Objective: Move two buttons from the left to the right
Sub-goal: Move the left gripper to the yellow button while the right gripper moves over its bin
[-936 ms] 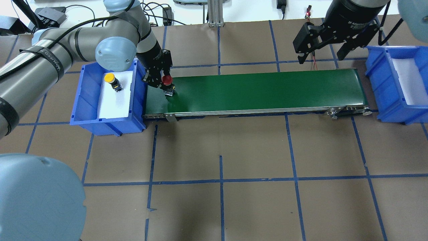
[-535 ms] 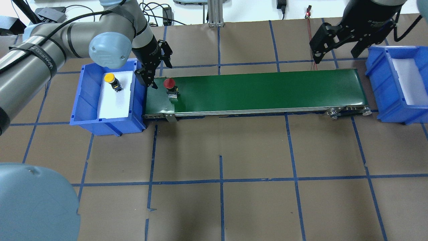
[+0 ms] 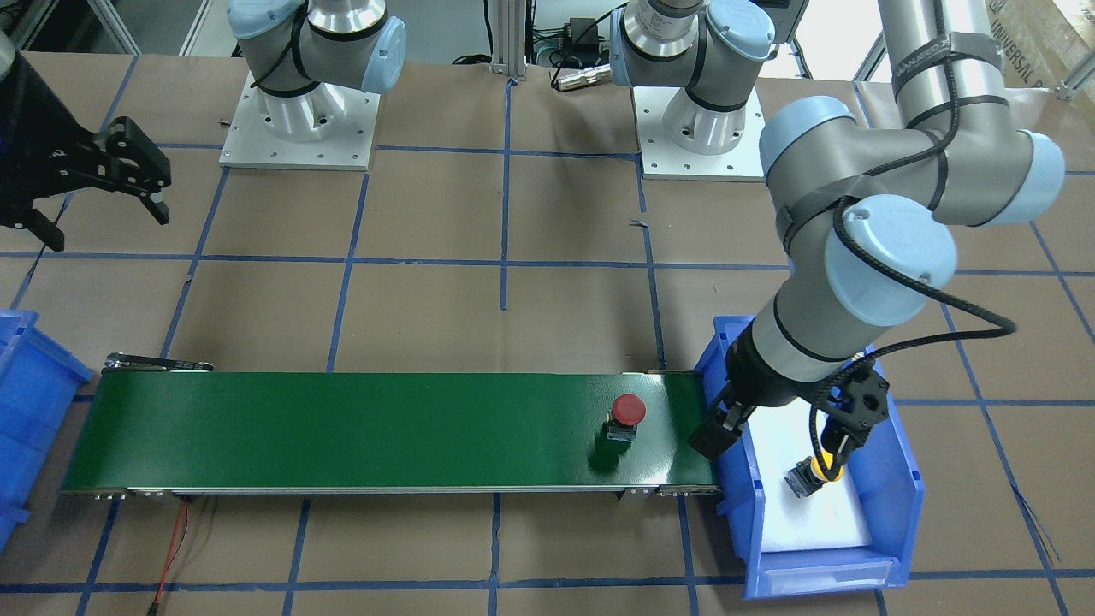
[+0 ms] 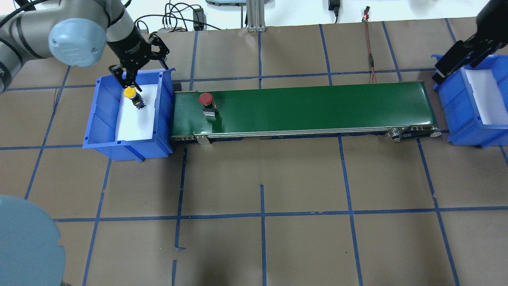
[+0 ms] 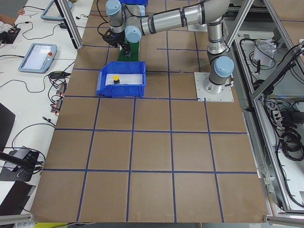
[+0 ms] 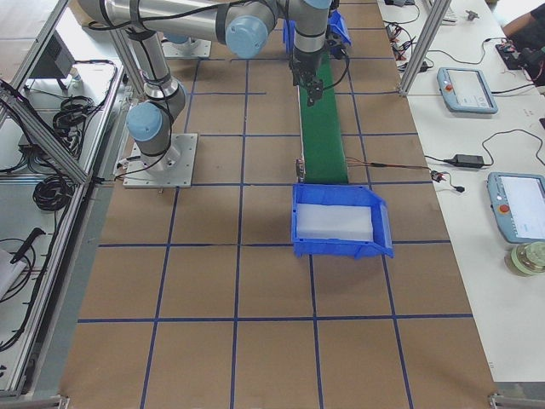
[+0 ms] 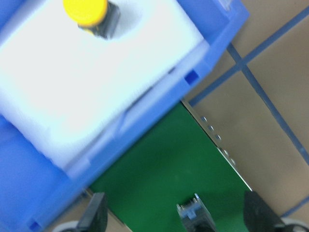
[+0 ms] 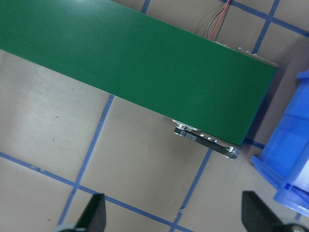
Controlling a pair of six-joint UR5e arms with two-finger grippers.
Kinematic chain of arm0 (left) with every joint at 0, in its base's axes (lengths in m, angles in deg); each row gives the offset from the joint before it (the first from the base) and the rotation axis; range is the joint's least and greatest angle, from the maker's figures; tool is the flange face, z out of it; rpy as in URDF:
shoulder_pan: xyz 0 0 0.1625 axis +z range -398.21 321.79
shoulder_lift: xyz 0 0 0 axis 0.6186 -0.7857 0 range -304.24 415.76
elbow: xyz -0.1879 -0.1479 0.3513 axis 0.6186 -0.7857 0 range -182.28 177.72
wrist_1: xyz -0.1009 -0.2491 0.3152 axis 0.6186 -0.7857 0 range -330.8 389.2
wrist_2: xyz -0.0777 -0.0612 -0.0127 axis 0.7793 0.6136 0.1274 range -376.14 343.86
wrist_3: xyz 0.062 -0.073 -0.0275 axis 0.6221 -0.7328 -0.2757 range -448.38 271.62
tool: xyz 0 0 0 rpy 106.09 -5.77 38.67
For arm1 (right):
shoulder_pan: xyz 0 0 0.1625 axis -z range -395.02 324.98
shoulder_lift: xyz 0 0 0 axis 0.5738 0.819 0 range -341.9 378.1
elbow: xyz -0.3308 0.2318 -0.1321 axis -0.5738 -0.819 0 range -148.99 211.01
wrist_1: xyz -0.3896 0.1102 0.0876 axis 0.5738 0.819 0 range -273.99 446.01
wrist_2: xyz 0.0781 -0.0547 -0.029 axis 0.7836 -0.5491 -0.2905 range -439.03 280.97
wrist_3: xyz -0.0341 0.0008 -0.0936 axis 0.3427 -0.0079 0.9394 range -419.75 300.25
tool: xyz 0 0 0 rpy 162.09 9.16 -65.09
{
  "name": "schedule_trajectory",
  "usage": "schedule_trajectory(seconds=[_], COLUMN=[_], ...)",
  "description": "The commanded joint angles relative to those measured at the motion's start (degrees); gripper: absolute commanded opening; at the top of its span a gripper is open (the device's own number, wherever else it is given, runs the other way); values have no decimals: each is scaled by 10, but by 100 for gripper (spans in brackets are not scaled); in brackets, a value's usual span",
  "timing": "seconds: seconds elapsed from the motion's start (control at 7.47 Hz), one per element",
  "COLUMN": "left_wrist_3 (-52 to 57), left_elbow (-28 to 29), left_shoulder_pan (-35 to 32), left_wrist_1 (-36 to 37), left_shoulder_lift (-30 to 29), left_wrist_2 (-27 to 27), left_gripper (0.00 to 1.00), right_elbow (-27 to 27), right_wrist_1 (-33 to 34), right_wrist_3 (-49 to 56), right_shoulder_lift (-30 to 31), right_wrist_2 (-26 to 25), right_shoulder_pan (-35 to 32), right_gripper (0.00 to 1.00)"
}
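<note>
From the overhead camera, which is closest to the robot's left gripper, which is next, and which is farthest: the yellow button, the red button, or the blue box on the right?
From the left gripper:
1. Yellow button, right below it, in the left blue box.
2. Red button, on the left end of the green belt.
3. Right blue box, far off past the belt's other end.

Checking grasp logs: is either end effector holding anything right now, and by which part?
Nothing held. Left end effector open over the bin, clear of the yellow button; right end effector open, empty; red button on the belt.
</note>
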Motion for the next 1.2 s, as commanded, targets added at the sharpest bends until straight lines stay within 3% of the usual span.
schedule_trajectory(seconds=[0.0, 0.27, 0.54, 0.8, 0.94, 1.07], left_wrist_3=[210, 323, 358, 355, 354, 352], left_elbow=[34, 19, 5, -17, -21, -22], left_shoulder_pan=[52, 65, 66, 61, 64, 67], left_wrist_1=[-1, 26, 75, 87, 87, 87], left_shoulder_lift=[-39, -70, -94, -95, -99, -102], left_wrist_2=[-25, -19, -17, -14, 7, 28], left_gripper=[100, 100, 100, 99, 91, 72], right_elbow=[8, 7, 10, 13, 23, 60], right_wrist_1=[5, 16, 117, 135, 138, 195], right_wrist_3=[176, 247, 350, 422, 462, 476], right_shoulder_lift=[-16, -41, -76, -96, -99, -99], right_wrist_2=[1, 0, -1, 0, 0, 0], right_shoulder_pan=[42, 42, 38, 34, 34, 34], right_gripper=[100, 100, 100, 100, 100, 100])
